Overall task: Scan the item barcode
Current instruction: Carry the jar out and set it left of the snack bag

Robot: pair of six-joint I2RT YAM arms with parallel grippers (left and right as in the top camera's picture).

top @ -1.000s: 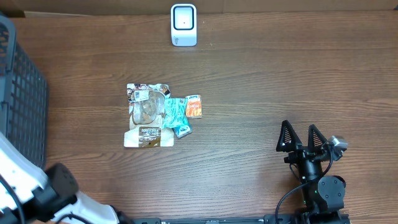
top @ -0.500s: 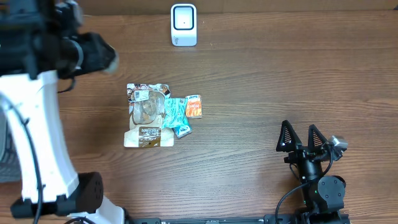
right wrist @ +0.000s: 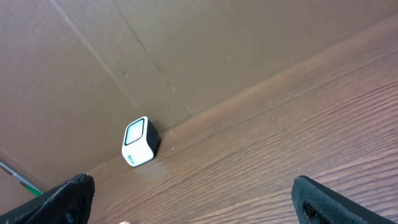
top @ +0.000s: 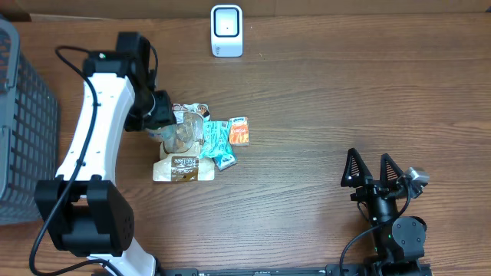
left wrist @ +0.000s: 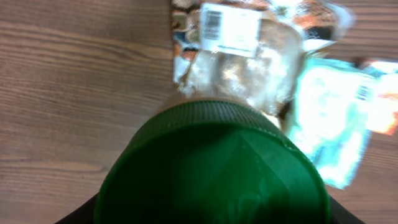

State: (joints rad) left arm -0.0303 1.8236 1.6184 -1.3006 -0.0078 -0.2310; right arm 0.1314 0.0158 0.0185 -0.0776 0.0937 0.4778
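Left arm has swung in from the near left edge of the table (top: 322, 92) within the last second. The left gripper (top: 161, 113) now sits over the top left corner of the big snack bag (top: 184, 153). Whether it touches the bag, cannot tell.

Left fingers: closed, most likely on an item. In the wrist view a green rounded shape (left wrist: 211, 168) fills the lower frame.

Items have not moved. The snack bag lies flat mid-table with a teal packet (top: 217, 143) lapping its right edge and an orange packet (top: 239, 132) just beyond that. The bag's white barcode label (left wrist: 230, 25) faces up near its top edge, plain in the left wrist view.

The scanner (top: 226, 31) stands at the far edge, well apart from the pile. The basket (top: 27, 130) is at far left.

The right gripper (top: 369, 157) is parked near right, fingers spread wide, nothing between them, unchanged.

Judgement: pick is done, release not yet made. The label is face up, so the bag would likely need turning toward the scanner window. The overlapping teal packet could drag along on any lift of the bag.
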